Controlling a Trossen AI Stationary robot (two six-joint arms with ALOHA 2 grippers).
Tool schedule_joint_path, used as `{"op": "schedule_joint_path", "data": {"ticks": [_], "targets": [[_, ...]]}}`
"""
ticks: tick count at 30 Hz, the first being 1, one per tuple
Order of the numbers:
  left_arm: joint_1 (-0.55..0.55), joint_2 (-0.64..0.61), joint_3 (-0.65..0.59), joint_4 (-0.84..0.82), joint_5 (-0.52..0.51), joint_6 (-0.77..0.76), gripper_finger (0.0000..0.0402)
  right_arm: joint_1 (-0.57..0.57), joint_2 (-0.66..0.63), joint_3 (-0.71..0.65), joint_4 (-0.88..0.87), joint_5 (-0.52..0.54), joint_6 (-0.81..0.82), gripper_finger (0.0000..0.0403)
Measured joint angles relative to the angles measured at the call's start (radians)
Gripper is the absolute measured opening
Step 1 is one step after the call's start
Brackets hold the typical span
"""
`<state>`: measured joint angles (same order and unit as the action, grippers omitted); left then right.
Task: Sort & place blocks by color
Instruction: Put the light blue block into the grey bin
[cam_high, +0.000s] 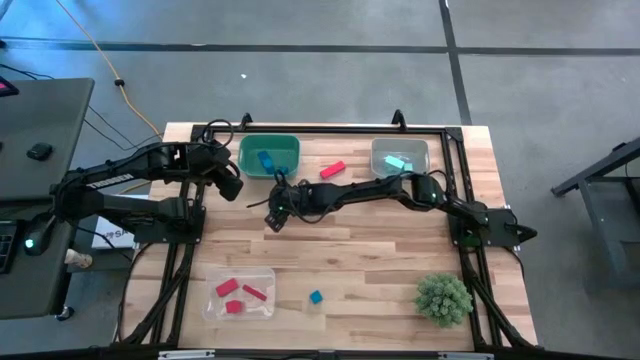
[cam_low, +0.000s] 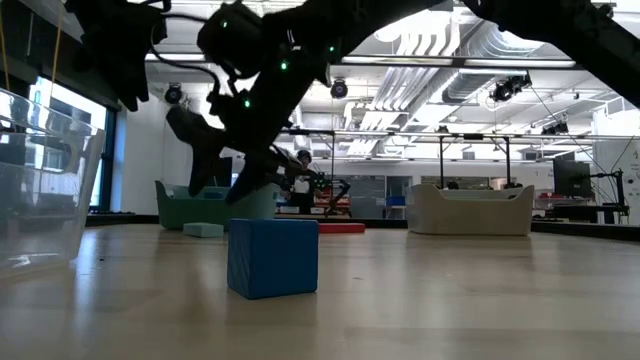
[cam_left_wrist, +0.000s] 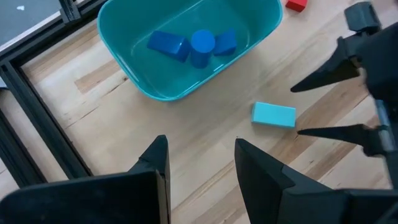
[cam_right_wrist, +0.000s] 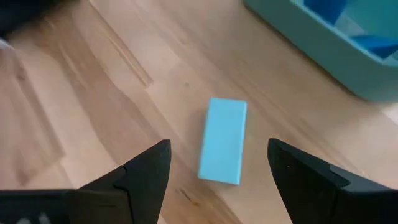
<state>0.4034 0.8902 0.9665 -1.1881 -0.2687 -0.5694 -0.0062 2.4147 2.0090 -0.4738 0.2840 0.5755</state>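
A light teal bar block (cam_right_wrist: 222, 140) lies flat on the wood table, just off the teal bin (cam_left_wrist: 193, 43) that holds blue blocks. My right gripper (cam_right_wrist: 217, 168) hovers open over this block, one finger on either side of it and apart from it; its fingers (cam_left_wrist: 323, 73) also show in the left wrist view, beside the block (cam_left_wrist: 273, 115). My left gripper (cam_left_wrist: 199, 168) stands open near the teal bin (cam_high: 270, 155) with nothing between its fingers. A red block (cam_high: 332, 169) lies on the table between the two far bins. A blue cube (cam_low: 273, 257) rests near the front edge.
A clear bin (cam_high: 400, 158) at the far right holds a light teal block. Another clear bin (cam_high: 240, 295) at the near left holds red blocks. A spiky green ball (cam_high: 443, 298) sits at the near right. A black frame (cam_high: 320, 128) runs around the table.
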Motion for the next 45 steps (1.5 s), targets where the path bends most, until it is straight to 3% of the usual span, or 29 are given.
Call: {"op": "schedule_joint_path", "data": {"ticks": [26, 30, 37, 45], "targets": [[0.000, 0.000, 0.000, 0.002, -0.004, 0.028, 0.0101, -0.011, 0.090, 0.001, 0.036, 0.004, -0.015, 0.0254], [0.000, 0.000, 0.000, 0.002, -0.004, 0.031, 0.0101, -0.012, 0.090, 0.001, 0.031, 0.006, -0.007, 0.0222], [0.000, 0.000, 0.000, 0.003, -0.004, 0.031, 0.0101, -0.013, 0.091, 0.001, 0.025, 0.006, -0.030, 0.0103], [0.000, 0.000, 0.000, 0.003, -0.004, 0.031, 0.0101, -0.012, 0.091, 0.002, 0.022, -0.018, -0.045, 0.0099]]}}
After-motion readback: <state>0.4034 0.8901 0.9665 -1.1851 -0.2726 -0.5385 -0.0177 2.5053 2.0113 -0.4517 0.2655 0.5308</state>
